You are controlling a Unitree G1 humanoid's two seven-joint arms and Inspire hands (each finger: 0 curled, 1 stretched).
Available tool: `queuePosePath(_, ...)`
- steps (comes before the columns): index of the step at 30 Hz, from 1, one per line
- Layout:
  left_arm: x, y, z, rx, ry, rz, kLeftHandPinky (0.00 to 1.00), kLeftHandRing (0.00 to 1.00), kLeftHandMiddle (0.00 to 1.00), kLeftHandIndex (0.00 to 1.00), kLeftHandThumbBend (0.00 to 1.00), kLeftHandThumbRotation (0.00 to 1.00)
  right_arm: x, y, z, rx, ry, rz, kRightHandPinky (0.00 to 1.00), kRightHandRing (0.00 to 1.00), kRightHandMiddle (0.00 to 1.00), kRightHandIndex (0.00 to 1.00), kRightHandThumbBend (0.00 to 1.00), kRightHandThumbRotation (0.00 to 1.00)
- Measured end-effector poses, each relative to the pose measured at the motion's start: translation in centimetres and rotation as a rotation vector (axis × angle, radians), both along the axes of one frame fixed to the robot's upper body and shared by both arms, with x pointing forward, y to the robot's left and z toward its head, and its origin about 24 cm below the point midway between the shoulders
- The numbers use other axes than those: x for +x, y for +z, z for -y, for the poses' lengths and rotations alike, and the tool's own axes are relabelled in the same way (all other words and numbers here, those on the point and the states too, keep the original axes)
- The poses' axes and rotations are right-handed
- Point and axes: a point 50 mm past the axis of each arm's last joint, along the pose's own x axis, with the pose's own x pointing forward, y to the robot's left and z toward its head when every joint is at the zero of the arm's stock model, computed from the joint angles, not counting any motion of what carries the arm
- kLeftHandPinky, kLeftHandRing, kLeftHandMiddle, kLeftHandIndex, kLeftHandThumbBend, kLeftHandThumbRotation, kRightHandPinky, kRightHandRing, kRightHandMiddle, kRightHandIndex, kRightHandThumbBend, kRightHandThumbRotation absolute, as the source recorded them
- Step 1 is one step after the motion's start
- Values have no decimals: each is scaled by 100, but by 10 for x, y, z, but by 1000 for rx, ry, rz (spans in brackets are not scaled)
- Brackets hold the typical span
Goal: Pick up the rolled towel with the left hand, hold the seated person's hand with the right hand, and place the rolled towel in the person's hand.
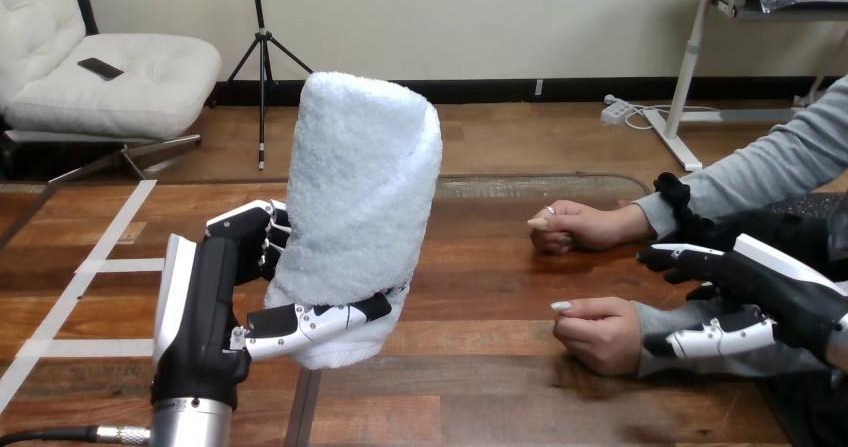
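A white, fluffy terry towel rolled into a thick cylinder (365, 197) is held nearly upright by the robot's left hand (215, 297), which is raised on its silver forearm (195, 429) over the left part of the brown wooden table (500, 407). The hand is closed on the towel's lower half. One black-and-white jointed finger (310, 324) is wrapped across the front of the roll near its bottom end, and the other fingers are curled against its left side. The towel's rounded top stands well above the hand, and its lower end is seen just below the wrapping finger.

At the right side of the table two hands of the seated person are laid on the wood, both loosely curled. The person's farther hand (572, 227) is rested near the middle of the table's right half. The person's nearer hand (603, 332) is placed closer to the robot, with its knuckles turned toward the towel. Both are well apart from the towel.

The robot's right hand (775, 287) is positioned at the wrist (652, 325) of the nearer hand, just behind it and touching or almost touching the grey sleeve. Whether that wrist is actually gripped cannot be told. Strips of white tape (118, 265) are seen on the surface at the far left.
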Motion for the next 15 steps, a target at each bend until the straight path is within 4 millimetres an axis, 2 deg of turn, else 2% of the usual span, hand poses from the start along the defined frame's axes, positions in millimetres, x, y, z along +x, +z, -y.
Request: queuePosePath(15,0,0,0,1,-1,-1,26,30,35,39,66,0,1,1,1,-16,-7,-28,87,92,92,90,99,7)
